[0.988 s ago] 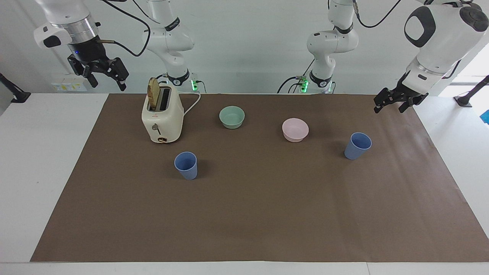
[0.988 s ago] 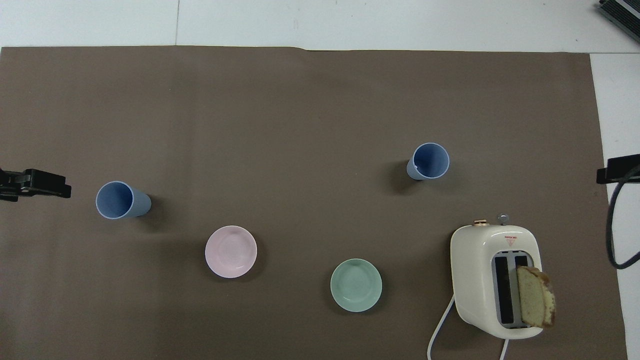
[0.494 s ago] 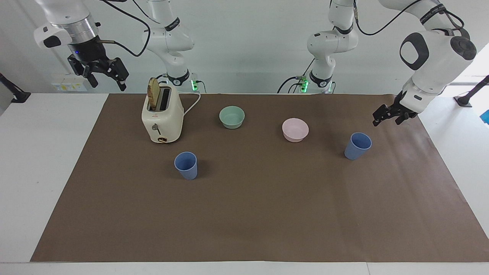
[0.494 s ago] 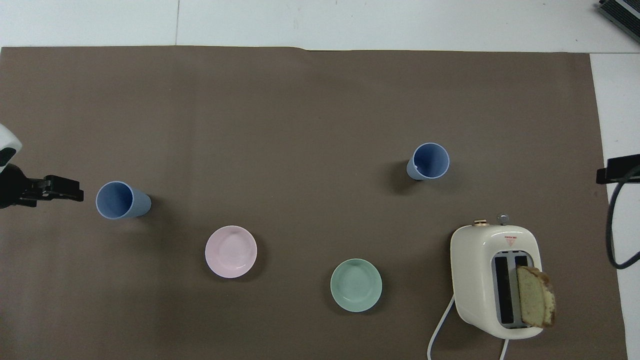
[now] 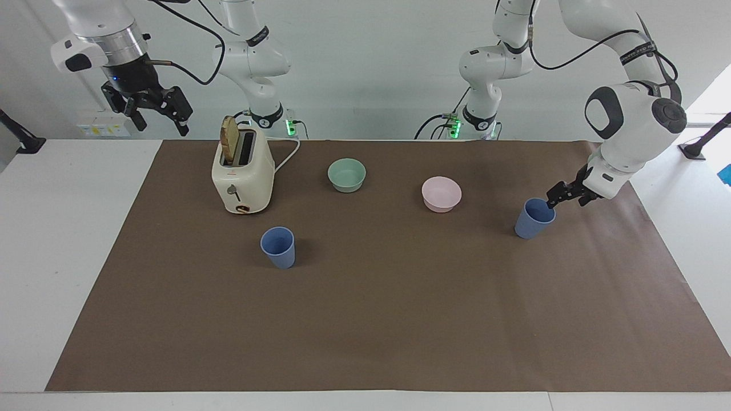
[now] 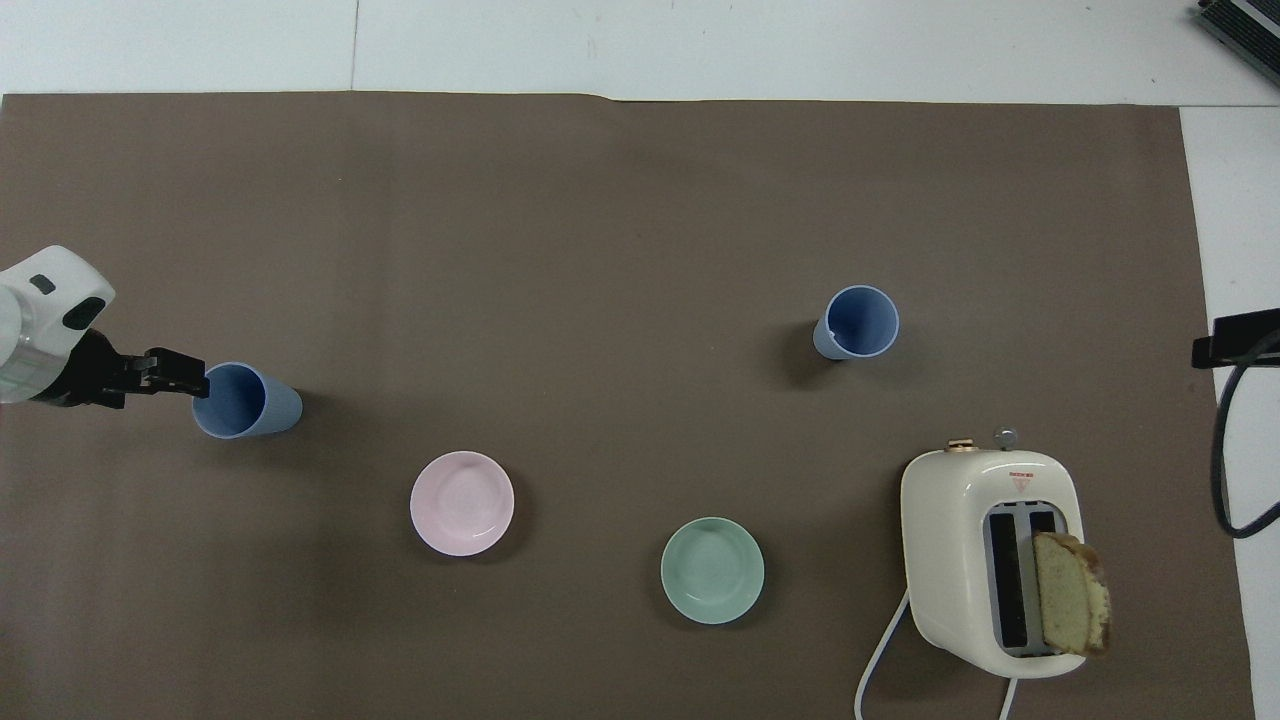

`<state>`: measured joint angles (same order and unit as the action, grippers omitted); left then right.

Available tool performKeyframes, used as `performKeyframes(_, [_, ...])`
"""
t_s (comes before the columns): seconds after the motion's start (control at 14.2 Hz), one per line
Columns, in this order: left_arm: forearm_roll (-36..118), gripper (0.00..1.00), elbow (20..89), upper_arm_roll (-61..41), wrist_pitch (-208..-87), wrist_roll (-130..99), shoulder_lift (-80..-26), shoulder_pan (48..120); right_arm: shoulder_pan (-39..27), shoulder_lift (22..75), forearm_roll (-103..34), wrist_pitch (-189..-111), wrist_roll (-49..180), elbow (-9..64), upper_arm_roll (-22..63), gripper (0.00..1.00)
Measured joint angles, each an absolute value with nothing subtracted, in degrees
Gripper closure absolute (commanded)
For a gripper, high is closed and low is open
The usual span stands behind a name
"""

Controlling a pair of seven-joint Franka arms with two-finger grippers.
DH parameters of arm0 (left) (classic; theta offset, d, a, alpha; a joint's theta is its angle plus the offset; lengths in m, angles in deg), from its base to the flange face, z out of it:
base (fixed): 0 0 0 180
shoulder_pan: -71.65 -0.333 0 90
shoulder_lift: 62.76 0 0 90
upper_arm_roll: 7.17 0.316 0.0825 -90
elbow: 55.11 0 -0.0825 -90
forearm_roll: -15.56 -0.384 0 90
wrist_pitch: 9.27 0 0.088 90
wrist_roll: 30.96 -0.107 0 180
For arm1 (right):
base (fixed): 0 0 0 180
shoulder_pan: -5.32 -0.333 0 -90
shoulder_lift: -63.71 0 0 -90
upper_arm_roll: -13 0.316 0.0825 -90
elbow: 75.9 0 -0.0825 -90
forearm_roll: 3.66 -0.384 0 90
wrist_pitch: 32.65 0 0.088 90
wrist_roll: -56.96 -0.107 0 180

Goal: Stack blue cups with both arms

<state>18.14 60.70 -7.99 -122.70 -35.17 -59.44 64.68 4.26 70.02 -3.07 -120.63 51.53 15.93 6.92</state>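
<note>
Two blue cups stand upright on the brown mat. One blue cup (image 5: 532, 220) (image 6: 245, 402) is toward the left arm's end, the other blue cup (image 5: 278, 248) (image 6: 855, 322) stands in front of the toaster. My left gripper (image 5: 554, 201) (image 6: 180, 374) is low and open. Its fingertips are at the first cup's rim, on the side toward the left arm's end, and I cannot tell whether they touch it. My right gripper (image 5: 160, 123) hangs open and high over the white table beside the toaster, holding nothing. Only a black edge of the right gripper (image 6: 1236, 338) shows from overhead.
A cream toaster (image 5: 243, 171) (image 6: 990, 560) with a bread slice (image 5: 229, 140) in one slot stands toward the right arm's end. A mint-green bowl (image 5: 346, 174) and a pink bowl (image 5: 441, 194) sit nearer to the robots than the cups. The brown mat (image 5: 400, 314) covers the table.
The left arm has swung in and down from the mat's end until its gripper reached the nearby cup's rim. The right arm, cups and bowls have not moved.
</note>
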Motion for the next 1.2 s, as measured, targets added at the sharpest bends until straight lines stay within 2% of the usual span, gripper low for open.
performKeyframes(0.64, [18.14,0.01,61.39,-8.48,-126.75,-35.17,-56.29,64.77,4.26,70.02,-3.07,-120.63,51.53,16.71,6.91,0.00])
performKeyframes(0.99, [18.14,0.79,62.05,-8.65,-126.76,-35.08,-56.29,65.30,4.27,70.02,-3.07,-120.63,51.53,16.79,6.91,0.00])
performKeyframes(1.13, [18.14,0.99,62.18,-8.74,-126.76,-34.71,-56.29,65.46,4.27,70.02,-3.07,-120.63,51.53,16.83,6.90,0.00])
performKeyframes(1.2, [18.14,1.00,62.19,-8.80,-126.76,-34.64,-56.29,65.48,4.29,70.02,-3.07,-120.63,51.53,16.83,6.87,0.00])
